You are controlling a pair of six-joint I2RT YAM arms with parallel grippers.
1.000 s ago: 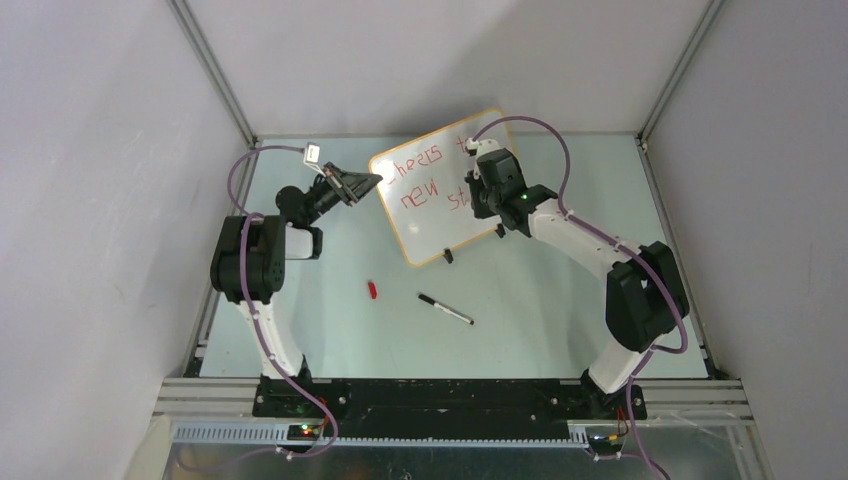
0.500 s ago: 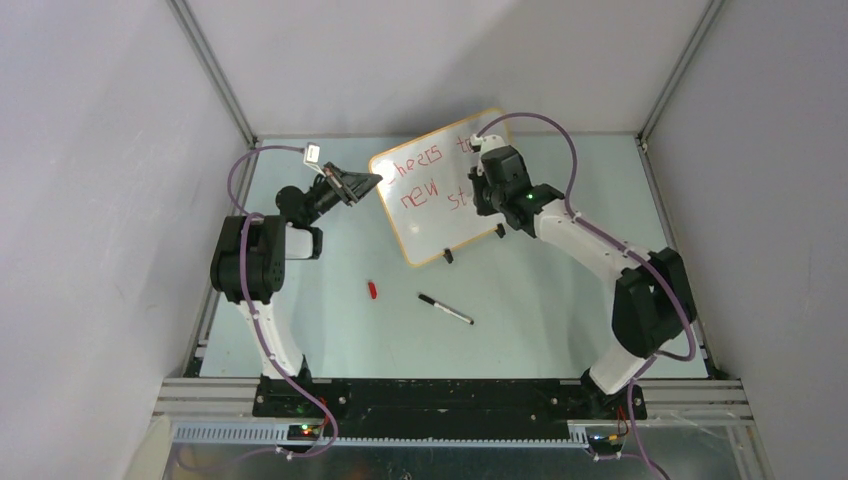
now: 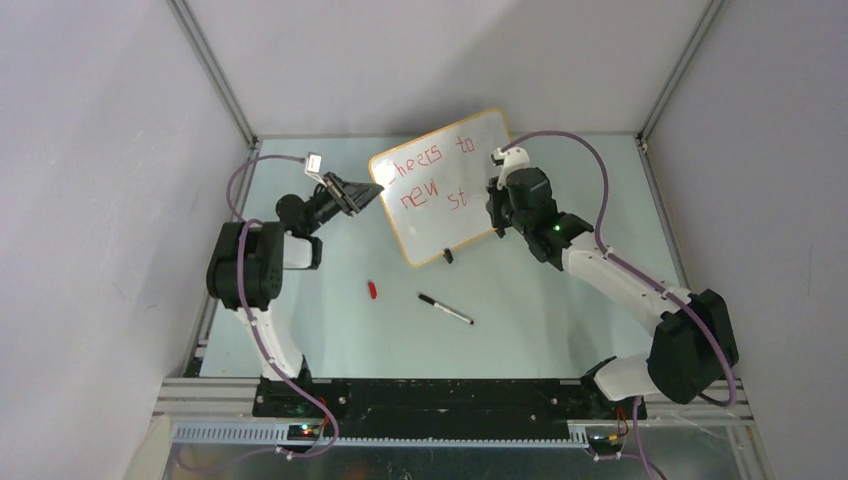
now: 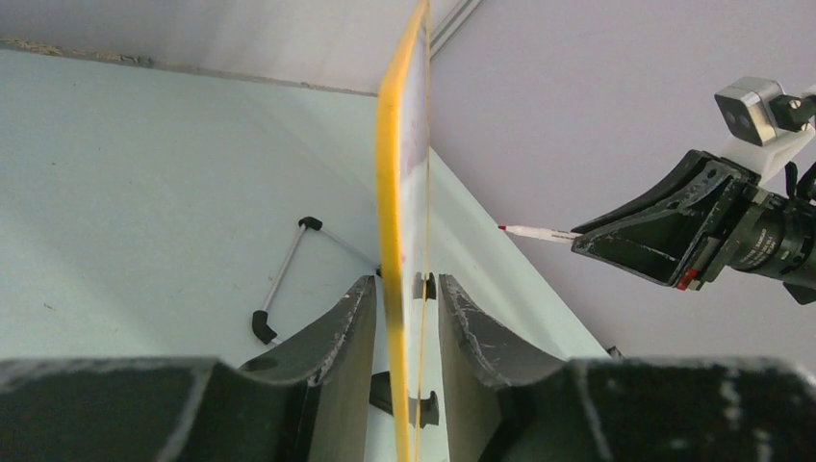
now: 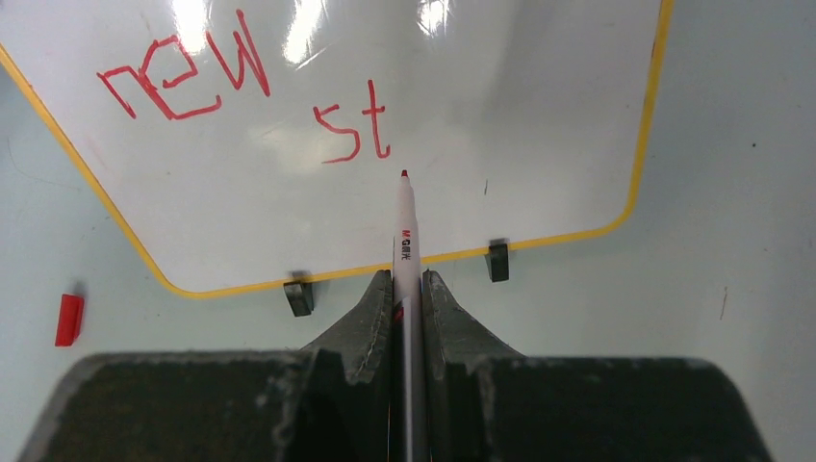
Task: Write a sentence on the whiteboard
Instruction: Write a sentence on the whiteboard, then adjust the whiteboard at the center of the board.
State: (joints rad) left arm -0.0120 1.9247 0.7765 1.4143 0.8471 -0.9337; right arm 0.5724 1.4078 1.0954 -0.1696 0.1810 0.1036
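Observation:
The whiteboard [image 3: 452,215] stands tilted at the back middle on two black clip feet [image 5: 299,296]. Its red sentence [image 3: 421,167] reads "Cheers to" over "new st"; "new st" also shows in the right wrist view [image 5: 351,132]. My left gripper [image 3: 374,190] is open around the board's left edge, seen edge-on between its fingers in the left wrist view [image 4: 404,281]. My right gripper [image 3: 496,207] is shut on a red marker [image 5: 405,231]. The marker's tip [image 4: 504,228] points at the board below "st", a little way off its face.
A black marker [image 3: 445,308] and a red cap [image 3: 372,290] lie on the pale green table in front of the board. A wire prop [image 4: 287,271] stands behind the board. Grey walls close in on three sides.
My right arm has pulled back to the right, away from the board, lifting the marker off and uncovering "to" and "st". My left gripper shifted slightly; the board stayed put.

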